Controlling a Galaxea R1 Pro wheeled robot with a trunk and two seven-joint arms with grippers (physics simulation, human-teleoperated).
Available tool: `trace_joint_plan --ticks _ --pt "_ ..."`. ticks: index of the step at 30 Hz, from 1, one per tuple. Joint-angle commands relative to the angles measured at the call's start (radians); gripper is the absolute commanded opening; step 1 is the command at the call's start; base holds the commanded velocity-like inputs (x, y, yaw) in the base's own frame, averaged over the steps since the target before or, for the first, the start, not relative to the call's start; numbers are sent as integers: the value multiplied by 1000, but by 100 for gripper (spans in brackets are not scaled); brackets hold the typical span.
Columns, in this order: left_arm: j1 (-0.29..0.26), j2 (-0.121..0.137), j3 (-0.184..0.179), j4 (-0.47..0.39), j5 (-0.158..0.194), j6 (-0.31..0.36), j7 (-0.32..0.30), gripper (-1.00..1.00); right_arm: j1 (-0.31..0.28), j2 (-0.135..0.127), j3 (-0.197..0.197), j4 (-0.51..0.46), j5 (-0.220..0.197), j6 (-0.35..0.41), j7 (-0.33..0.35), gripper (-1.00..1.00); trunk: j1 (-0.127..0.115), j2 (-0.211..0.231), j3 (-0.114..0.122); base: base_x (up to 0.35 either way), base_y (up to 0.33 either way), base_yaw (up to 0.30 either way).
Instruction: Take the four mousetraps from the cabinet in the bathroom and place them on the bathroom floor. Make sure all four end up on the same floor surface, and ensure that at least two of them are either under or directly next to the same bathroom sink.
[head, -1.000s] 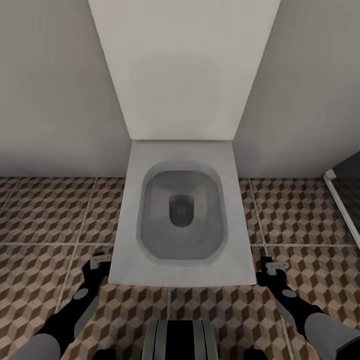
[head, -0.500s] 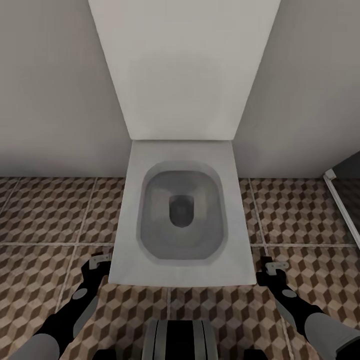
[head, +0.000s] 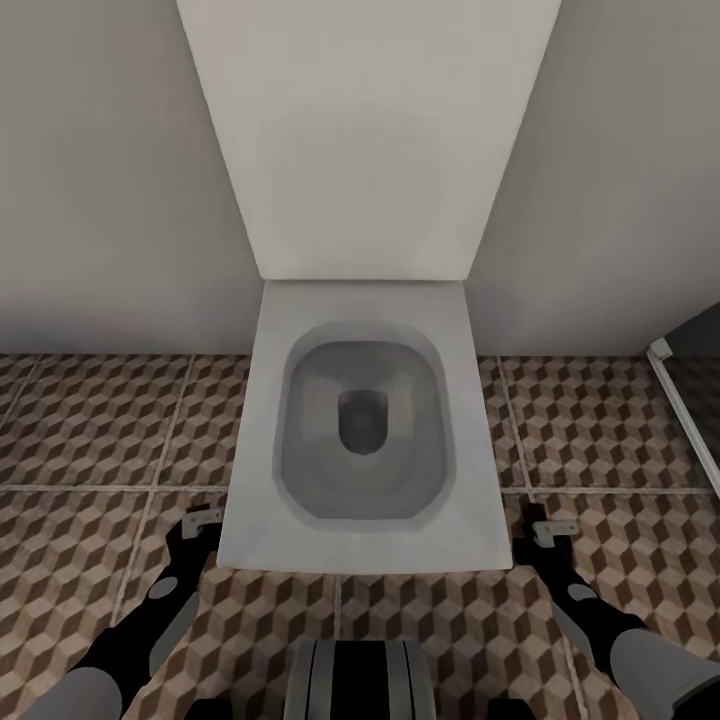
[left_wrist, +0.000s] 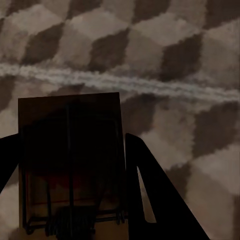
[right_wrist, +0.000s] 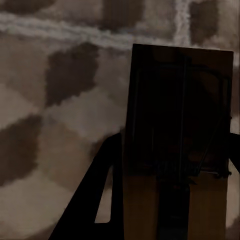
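Observation:
In the left wrist view a tan-brown mousetrap (left_wrist: 70, 150) with dark wire and a red mark sits between my dark fingers (left_wrist: 150, 185), close above the bathroom floor (left_wrist: 165, 45). The right wrist view shows another mousetrap (right_wrist: 180, 125) held the same way between its fingers (right_wrist: 100, 190). In the head view my left gripper (head: 200, 522) hangs low over the cube-patterned bathroom floor (head: 90, 420) beside the toilet's front left corner. My right gripper (head: 553, 527) is by the front right corner. The cabinet and the sink are out of view.
A white toilet (head: 365, 540) with an open bowl and raised lid stands straight ahead against a grey wall (head: 100, 200), between my two arms. A dark panel with a white frame edge (head: 670, 375) is at the far right. My base (head: 355, 680) shows at the bottom.
My right gripper has shifted slightly to the right. The left gripper and the view are nearly unchanged.

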Motion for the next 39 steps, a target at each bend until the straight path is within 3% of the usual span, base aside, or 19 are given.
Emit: trace_joint_plan --ticks 1,25,33,39 --pt "-1 1 -9 0 5 -4 11 -100 0 0 8 4 -10 -18 2 -100 0 0 -1 0 0 0" --pt "-1 -3 -10 0 6 -4 12 -100 1 4 8 13 -10 -42 3 -100 0 0 -1 0 0 0" --pt "-1 -2 -11 0 6 -4 12 -100 1 4 7 13 -10 -42 0 -100 3 -2 -31 0 0 0" --pt "-1 -3 -10 0 5 -5 13 -100 1 4 7 13 -10 -42 0 -100 3 -2 -31 0 0 0"
